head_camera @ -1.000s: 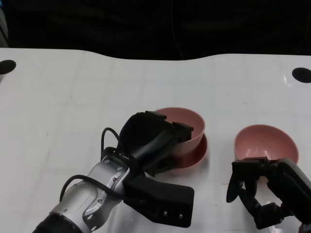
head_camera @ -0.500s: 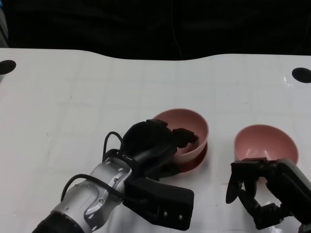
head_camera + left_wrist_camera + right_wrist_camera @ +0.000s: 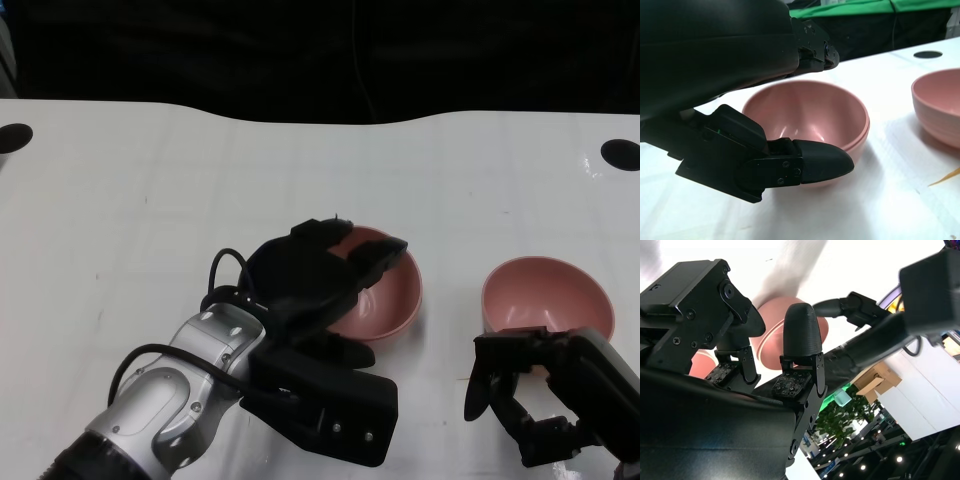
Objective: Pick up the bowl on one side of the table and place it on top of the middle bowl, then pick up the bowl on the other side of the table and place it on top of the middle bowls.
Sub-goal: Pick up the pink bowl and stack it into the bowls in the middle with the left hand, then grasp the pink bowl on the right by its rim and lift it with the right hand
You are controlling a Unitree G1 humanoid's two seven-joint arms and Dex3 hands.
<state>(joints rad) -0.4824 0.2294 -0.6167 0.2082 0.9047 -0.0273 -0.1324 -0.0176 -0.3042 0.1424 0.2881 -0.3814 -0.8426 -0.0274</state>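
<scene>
A Unitree G1's left hand [image 3: 320, 275] spreads its black fingers around the near-left side of a stack of two pink bowls [image 3: 385, 295] at the middle of a white table [image 3: 150, 190]. In the left wrist view, the upper fingers [image 3: 812, 42] reach over the rim while a lower finger [image 3: 820, 162] lies against the outer wall of the nested bowls [image 3: 810, 122]; a thin seam near the rim marks one bowl seated inside the other. Whether the fingers press the stack or only flank it cannot be told.

To the right, a single pink bowl [image 3: 547, 295] stands apart from the stack, also visible at the edge of the left wrist view [image 3: 939, 107]. The right hand [image 3: 535, 395] hangs just in front of it, fingers apart and holding nothing; the right wrist view looks past those fingers [image 3: 800, 335] to the pink bowl [image 3: 777, 335] beyond.

The left hand hides the stack's near-left flank. Two dark round holes [image 3: 620, 153] mark the tabletop's far corners, the other [image 3: 14, 137] at the left.
</scene>
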